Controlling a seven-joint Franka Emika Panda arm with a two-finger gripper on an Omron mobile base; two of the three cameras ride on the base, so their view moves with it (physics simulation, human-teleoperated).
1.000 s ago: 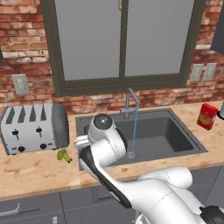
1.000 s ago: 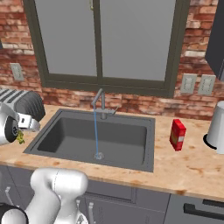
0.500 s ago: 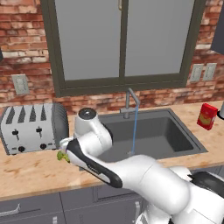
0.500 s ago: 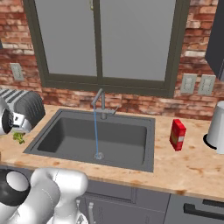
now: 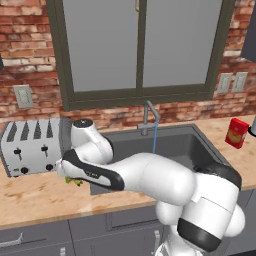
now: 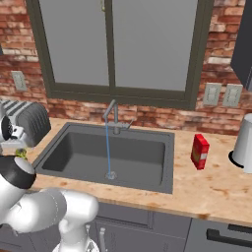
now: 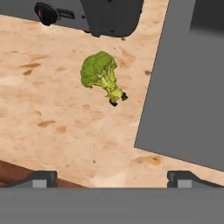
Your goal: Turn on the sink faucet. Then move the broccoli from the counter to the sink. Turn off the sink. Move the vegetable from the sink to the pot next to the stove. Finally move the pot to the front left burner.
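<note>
Up on the counter [image 7: 52, 118], the broccoli [image 7: 100, 75] lay near the toaster [image 5: 31, 145], just beside the sink [image 6: 113, 152]. Water ran from the faucet [image 6: 114, 115]. The pincer [image 7: 112, 177] hung above the broccoli, spread wide, ready to grab it.

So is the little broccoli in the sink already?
No, the broccoli lies on the counter beside the sink rim.
</note>
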